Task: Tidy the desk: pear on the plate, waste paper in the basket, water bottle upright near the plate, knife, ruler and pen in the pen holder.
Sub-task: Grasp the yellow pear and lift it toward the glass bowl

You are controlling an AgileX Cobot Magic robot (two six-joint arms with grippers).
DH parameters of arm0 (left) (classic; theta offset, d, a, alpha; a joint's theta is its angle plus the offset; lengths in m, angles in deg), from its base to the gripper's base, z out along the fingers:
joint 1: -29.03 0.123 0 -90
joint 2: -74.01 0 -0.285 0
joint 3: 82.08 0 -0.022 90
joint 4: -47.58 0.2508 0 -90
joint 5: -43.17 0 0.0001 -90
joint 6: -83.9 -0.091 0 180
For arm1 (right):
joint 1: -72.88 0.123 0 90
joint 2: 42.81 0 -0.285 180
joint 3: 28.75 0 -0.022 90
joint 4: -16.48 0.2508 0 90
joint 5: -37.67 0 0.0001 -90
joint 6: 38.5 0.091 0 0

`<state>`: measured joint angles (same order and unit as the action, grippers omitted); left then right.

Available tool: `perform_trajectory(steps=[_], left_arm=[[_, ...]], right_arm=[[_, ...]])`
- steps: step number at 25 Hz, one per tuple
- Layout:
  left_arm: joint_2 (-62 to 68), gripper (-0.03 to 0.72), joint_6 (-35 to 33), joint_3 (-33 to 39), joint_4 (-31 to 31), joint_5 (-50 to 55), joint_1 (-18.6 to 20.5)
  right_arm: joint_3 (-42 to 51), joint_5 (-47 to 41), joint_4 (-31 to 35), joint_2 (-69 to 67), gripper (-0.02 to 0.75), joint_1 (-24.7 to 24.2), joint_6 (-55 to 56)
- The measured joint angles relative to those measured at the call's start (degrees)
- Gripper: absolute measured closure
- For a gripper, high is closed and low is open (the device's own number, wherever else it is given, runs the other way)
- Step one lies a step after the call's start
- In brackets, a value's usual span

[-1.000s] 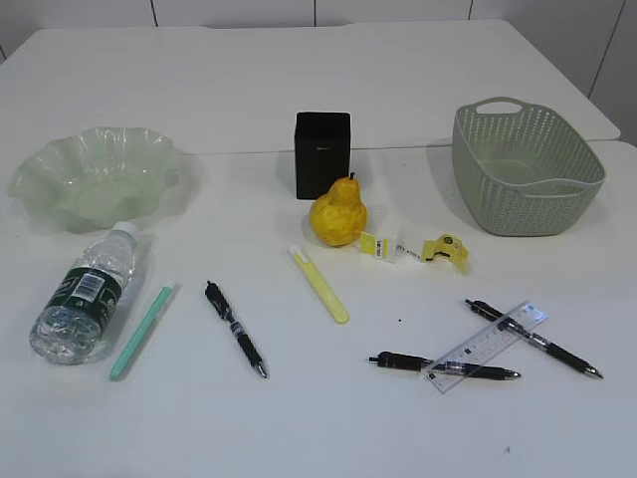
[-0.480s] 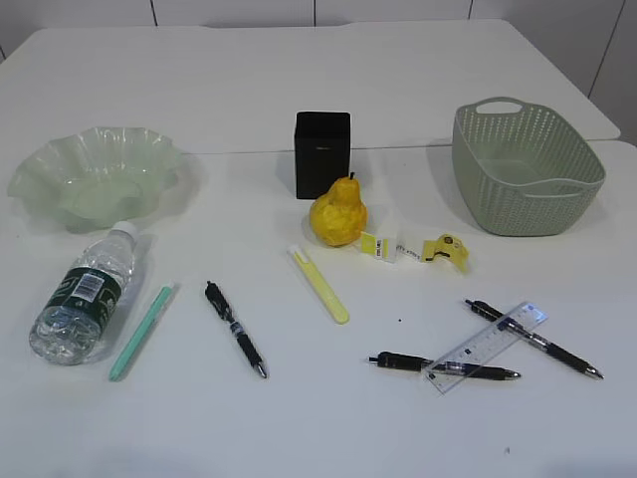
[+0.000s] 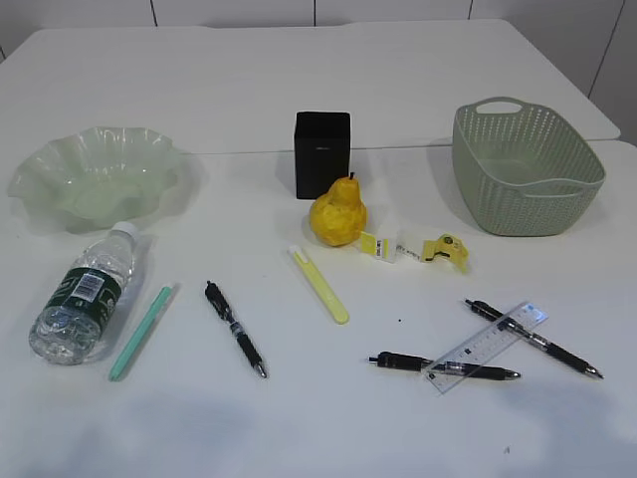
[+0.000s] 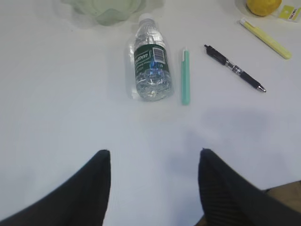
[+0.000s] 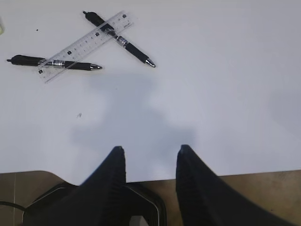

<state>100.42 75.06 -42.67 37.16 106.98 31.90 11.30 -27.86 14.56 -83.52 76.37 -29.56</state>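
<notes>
- While both arms stay out of the exterior view, each wrist view shows its own end effector above bare white tabletop [image 3: 418,90]: the left end effector [image 4: 154,188] has its jaws spread wide with nothing between them, and the right end effector [image 5: 150,181] has its jaws parted more narrowly, also gripping nothing.
- At the left, the plate [image 3: 95,177] sits with nothing in it, and the water bottle [image 3: 85,293] lies on its side just in front of it, cap toward the plate.
- A green pen-like stick [image 3: 141,331] lies just beside the bottle, and a black pen [image 3: 235,328] lies to its right.
- Near the middle, the pear [image 3: 337,215] stands just in front of the pen holder [image 3: 321,153].
- A yellow stick [image 3: 319,284] lies in front of the pear, and the waste paper [image 3: 418,248] lies to the pear's right.
- The basket [image 3: 525,167] sits at the right rear.
- Toward the front right, the ruler [image 3: 488,346] lies across two black pens [image 3: 443,366].
</notes>
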Motion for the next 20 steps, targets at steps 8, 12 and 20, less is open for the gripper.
perform_trajectory(steps=[8, 12, 20], left_arm=[[12.37, 0.215, 0.16, -9.79, -3.43, 0.69, 0.00], [21.23, 0.213, 0.16, -15.66, -6.58, 3.39, -0.13], [36.89, 0.212, 0.16, -29.24, -7.75, 7.32, -4.01]], right_arm=[[-6.35, 0.00, 0.47, -12.55, 0.436, 0.00, 0.22], [-8.86, 0.00, 0.47, -16.13, 0.436, 0.00, 0.22], [-10.57, 0.10, 0.56, -20.81, 0.436, 0.00, 0.22]])
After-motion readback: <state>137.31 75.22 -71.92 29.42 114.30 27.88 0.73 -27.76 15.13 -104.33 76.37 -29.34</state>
